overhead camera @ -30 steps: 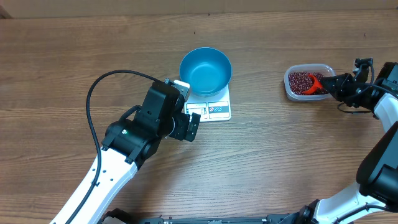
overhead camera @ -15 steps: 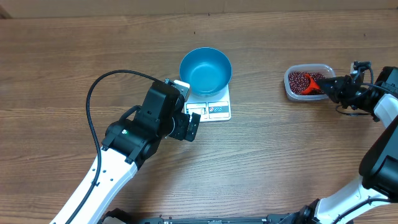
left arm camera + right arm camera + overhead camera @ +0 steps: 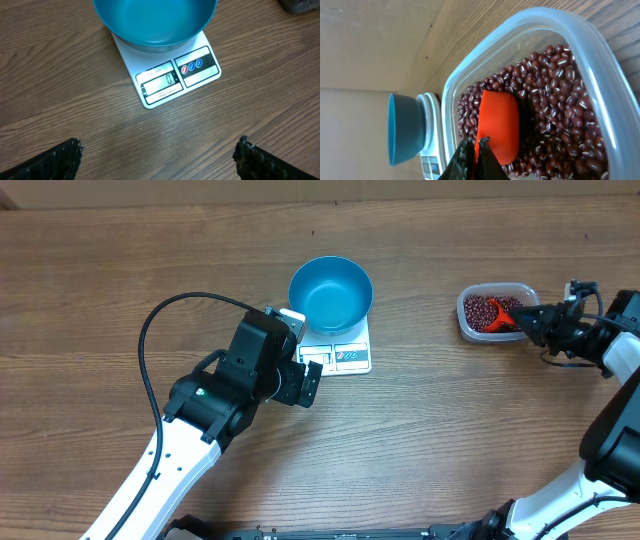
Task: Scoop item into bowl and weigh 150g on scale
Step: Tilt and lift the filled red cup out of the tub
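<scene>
Clear rounded-rectangular plastic tub (image 3: pixel 463 311) sits on the brown wooden surface (image 3: pixel 450 430), well apart from and right of the small white square kitchen scale (image 3: pixel 345 358). Bare wood lies between them. Orange-red plastic scoop (image 3: pixel 498 125) lies among the small dark red-brown beans (image 3: pixel 555 95), a loose heap filling the tub. Right arm's jaws are closed on the scoop's handle at the tub's rim. Round, deep, bright blue bowl (image 3: pixel 331 292) stands on the scale, overhanging its far edge; the inner wall shows plain blue, and the grey display reads zero. White-and-black left arm (image 3: pixel 225 395) crowds the scale's front-left corner. Its jaws are spread wide, holding nothing, and aim at the display. Black cable (image 3: pixel 150 330) loops over open wood to the left. The surface's far edge runs behind the bowl.
</scene>
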